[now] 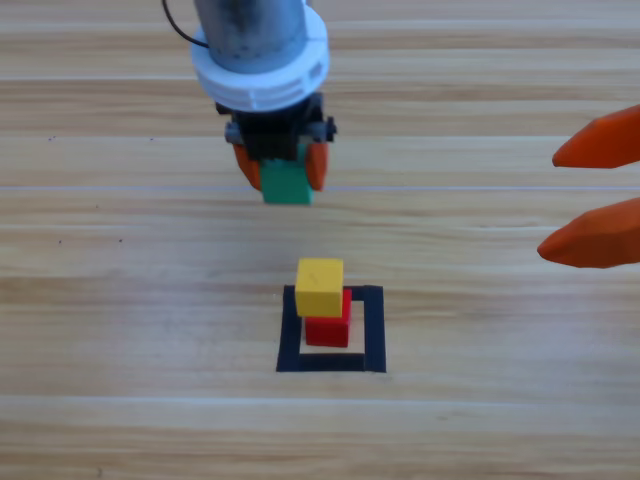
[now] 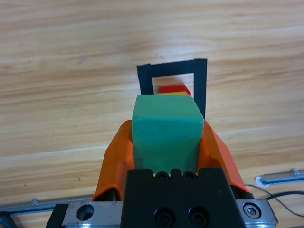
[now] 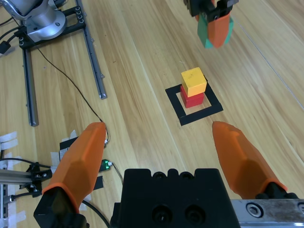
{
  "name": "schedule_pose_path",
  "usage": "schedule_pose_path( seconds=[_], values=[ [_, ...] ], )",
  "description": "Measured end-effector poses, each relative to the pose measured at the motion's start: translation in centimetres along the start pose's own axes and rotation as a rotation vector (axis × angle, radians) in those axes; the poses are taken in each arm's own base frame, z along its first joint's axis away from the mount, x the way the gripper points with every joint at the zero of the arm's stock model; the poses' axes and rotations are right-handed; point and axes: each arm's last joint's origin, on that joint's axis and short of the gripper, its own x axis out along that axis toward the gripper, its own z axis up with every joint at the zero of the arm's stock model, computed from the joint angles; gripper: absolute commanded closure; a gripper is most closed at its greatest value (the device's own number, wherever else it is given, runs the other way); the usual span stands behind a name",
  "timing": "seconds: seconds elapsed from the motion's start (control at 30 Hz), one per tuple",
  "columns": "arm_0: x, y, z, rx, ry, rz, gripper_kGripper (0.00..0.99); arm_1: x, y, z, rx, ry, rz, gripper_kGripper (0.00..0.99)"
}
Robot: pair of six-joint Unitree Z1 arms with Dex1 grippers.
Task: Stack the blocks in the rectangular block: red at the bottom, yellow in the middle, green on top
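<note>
The left claw (image 1: 282, 165) hangs above the table (image 1: 120, 300), toward its far edge and a little left of the middle, with its two orange jaws clamped on the sides of the green cube (image 1: 286, 183). The cube is lifted clear of the wood and sits well apart from the stack, on the far side of it. From the left wrist camera the green cube (image 2: 166, 130) fills the space between the jaws, and the black tape outline (image 2: 199, 80) shows beyond it with slivers of red and yellow inside.

The black tape outline (image 1: 373, 330) lies flat near the middle of the table, slightly toward the near edge. Inside it stands the red cube (image 1: 328, 330), resting on the bare wood within the frame. The yellow cube (image 1: 319, 286) sits on top of the red one, roughly square with it.

The right claw (image 1: 590, 195) waits at the right edge of the table, well apart from the stack, its jaws spread wide with nothing between them. Its wrist camera looks past the parted jaws at the yellow cube (image 3: 194, 81) on the red cube (image 3: 192, 99) inside the black outline (image 3: 190, 116), with the left claw (image 3: 214, 26) and its green cube (image 3: 204, 31) beyond.
</note>
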Motion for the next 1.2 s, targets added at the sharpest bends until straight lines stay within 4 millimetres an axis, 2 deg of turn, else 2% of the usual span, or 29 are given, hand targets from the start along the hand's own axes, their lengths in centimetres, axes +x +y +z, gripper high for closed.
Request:
schedule_pose_path(
  seconds=[0.27,0.67,1.2],
  values=[
    [1.7,-1.9,-1.3,0.049,0.051,0.011,0.990,0.0,0.0,0.0,0.000,0.000,0.000,0.002],
    [4.0,-3.1,-1.8,0.072,0.094,0.039,0.990,0.1,0.0,0.0,0.001,0.002,0.000,0.002],
    [4.8,-3.3,-2.0,0.077,0.109,0.051,0.990,0.1,-0.1,0.0,0.005,0.004,0.001,0.002]
  ],
)
